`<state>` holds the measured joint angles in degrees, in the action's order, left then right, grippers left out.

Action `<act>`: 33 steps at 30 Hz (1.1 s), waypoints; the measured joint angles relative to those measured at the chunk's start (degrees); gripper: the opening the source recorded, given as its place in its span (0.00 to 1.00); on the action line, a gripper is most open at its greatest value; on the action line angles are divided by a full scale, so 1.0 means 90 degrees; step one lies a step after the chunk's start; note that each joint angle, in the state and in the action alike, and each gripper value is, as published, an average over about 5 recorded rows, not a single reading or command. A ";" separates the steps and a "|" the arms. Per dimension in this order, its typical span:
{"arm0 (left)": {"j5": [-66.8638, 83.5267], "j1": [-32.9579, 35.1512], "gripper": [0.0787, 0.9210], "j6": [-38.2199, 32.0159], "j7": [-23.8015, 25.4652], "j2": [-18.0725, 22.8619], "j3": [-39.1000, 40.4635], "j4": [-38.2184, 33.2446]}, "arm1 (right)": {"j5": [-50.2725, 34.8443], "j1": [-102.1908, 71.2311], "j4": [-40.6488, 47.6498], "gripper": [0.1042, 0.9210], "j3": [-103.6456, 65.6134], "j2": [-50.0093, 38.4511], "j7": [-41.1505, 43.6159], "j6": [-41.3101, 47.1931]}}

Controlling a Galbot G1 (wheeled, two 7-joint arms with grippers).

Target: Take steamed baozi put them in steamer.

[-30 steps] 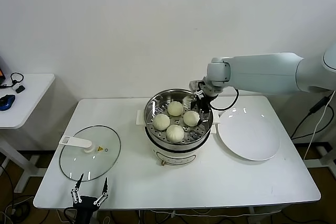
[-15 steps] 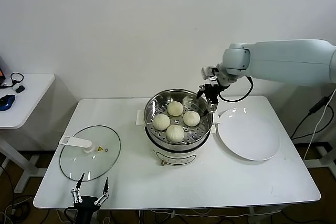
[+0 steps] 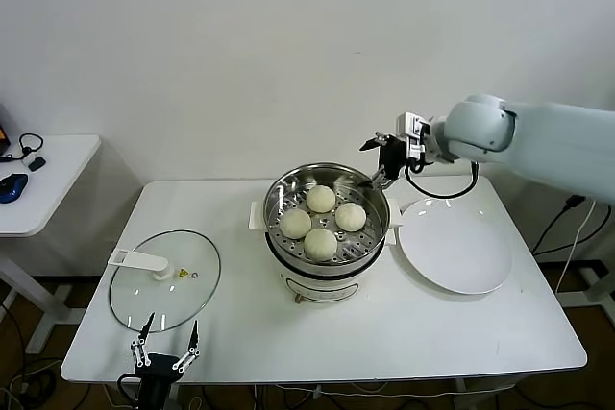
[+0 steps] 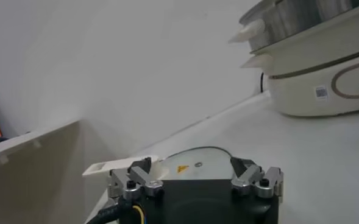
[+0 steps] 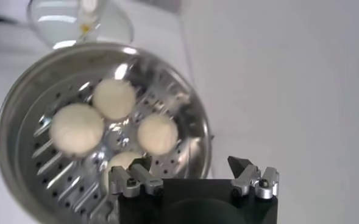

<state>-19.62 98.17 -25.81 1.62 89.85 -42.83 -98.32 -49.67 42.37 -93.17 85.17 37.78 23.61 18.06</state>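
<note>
We found the steamer (image 3: 327, 228) standing upright near the middle of the white table (image 3: 432, 333), its round mouth facing straight up; being round, it had no real long axis beyond the line through its two white side handles, which ran left to right. Its wall was shiny stainless steel, its tray was pierced with rows of holes, and its base was smooth white. All four steamed baozi (image 3: 321, 244) sat on that tray, close together in a rough diamond, pleated tops up, their skin matt and cream-white; from the right wrist view we saw them as soft round domes (image 5: 77, 129).

The right gripper (image 3: 381, 160) hung in the air above the steamer's far right rim, its fingers spread wide and holding nothing. The left gripper (image 3: 165, 350) sat low at the table's near left edge, fingers apart and empty.

A flat, glossy white plate (image 3: 456, 252) lay just right of the steamer, and a round glass lid (image 3: 165, 280) with a white handle lay flat to its left
</note>
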 measured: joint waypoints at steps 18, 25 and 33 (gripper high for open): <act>0.0028 0.0001 0.88 -0.0090 -0.0033 0.0018 0.0008 0.0043 | 0.1315 -0.5430 -0.2206 0.88 -0.5813 -0.1906 -0.2285 0.0145; 0.0078 0.0016 0.88 -0.0132 -0.0044 0.0021 -0.0029 0.0042 | 0.1861 -0.8328 -0.2572 0.88 -0.8766 -0.1349 -0.2647 -0.0160; 0.0108 -0.0001 0.88 -0.0145 -0.0061 0.0042 -0.0032 0.0074 | 0.2417 -1.1061 -0.2762 0.88 -1.1665 0.0009 -0.2649 -0.1131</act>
<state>-18.64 98.16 -27.11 1.07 90.23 -43.11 -97.65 -27.92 -57.18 -118.03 -19.82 37.86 -0.23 7.87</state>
